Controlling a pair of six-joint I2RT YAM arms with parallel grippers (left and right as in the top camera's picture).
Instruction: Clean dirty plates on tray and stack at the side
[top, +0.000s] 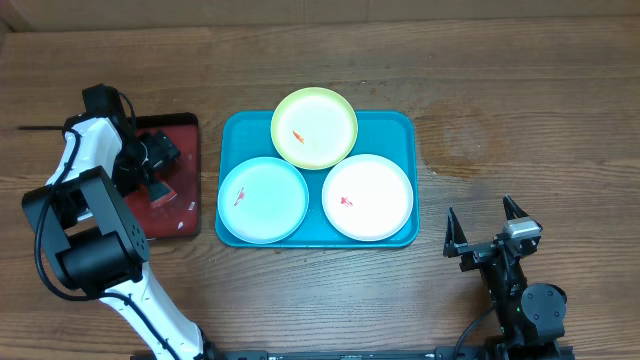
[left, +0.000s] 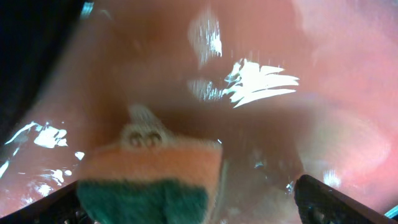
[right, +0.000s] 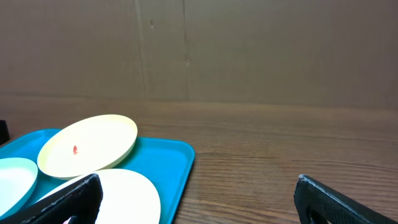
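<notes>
**Overhead view.** The tray (top: 400, 130), turquoise with a raised rim, is lying at the middle of the bench (top: 520, 90) and is carrying all three plates. The pale blue plate (top: 263, 199) is sitting in the tray's near left part. The white plate (top: 368, 196) is sitting in its near right part, just beside the blue one. The lime-green plate (top: 314, 128) is lying at the far side, reaching out over the tray's far rim and overlapping the far edges of the other two. Each plate is showing a small red smear near its middle. Left of the tray, close but apart from it, a smaller dark red tray (top: 185, 150) is lying on the bench, and the left arm is reaching down over it.

**Left wrist view.** The left fingers (left: 339, 202) are standing spread wide, one tip in each lower corner, low over the glossy red floor of the smaller tray. A sponge (left: 149, 177), orange with a green scouring layer, is lying between them, nearer the finger at the picture's left. Whether it is touching that finger cannot be told; a wide gap is separating it from the other.

**Right wrist view.** The right fingers (right: 342, 199) are likewise standing spread wide, over bare bench to the right of the tray and well apart from the plates. From here the lime-green plate is sitting higher than its neighbours, slightly tilted.
</notes>
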